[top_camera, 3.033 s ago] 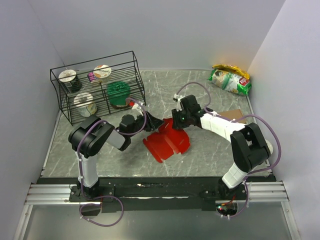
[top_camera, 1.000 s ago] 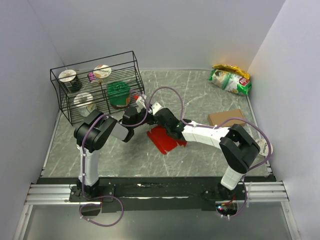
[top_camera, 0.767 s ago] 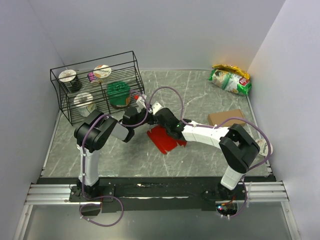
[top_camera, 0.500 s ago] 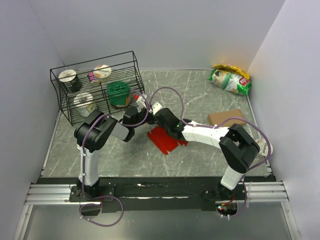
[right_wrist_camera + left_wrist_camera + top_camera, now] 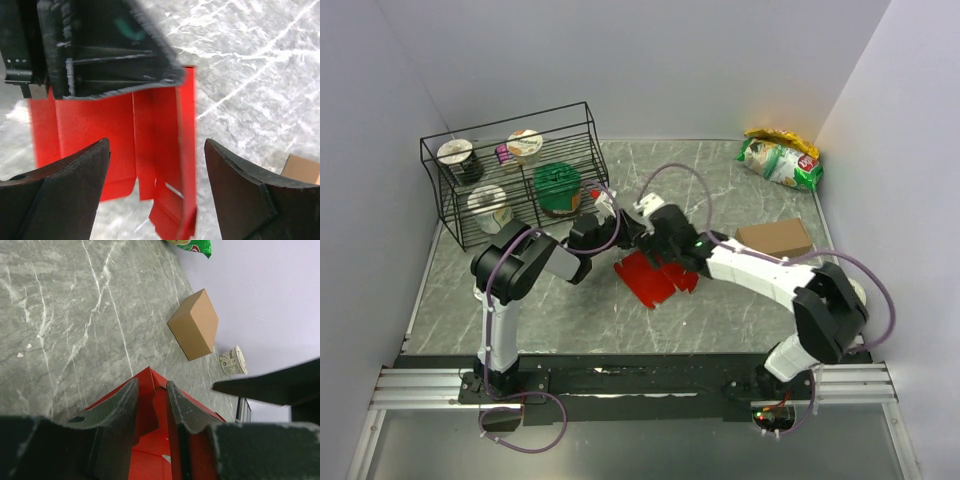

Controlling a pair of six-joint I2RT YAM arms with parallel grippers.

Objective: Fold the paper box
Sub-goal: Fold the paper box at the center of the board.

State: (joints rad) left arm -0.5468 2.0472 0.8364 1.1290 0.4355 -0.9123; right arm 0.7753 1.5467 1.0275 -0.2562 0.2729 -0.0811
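Note:
The paper box [image 5: 655,278] is a bright red, creased card sheet, partly folded, lying on the marble table [image 5: 720,190] between both arms. My left gripper [image 5: 625,245] reaches in from the left. In the left wrist view its fingers [image 5: 120,405] stand narrowly apart on a raised red corner flap of the box [image 5: 150,405], and the gripper [image 5: 152,385] is still closing on it. My right gripper [image 5: 655,250] hovers just above the box, wide open and holding nothing [image 5: 156,145]. Under it the red sheet [image 5: 155,115] shows its creases and a standing side wall.
A brown cardboard box [image 5: 775,238] sits at the right, also seen as the brown box [image 5: 194,331]. A snack bag [image 5: 780,158] lies at the back right. A black wire basket [image 5: 510,180] with several cups stands at the back left. A paper cup [image 5: 233,360] lies near the right wall.
My right gripper has opened, let go of the red box and lifted back slightly. My left gripper has narrowed onto the box's corner flap. The box has barely moved.

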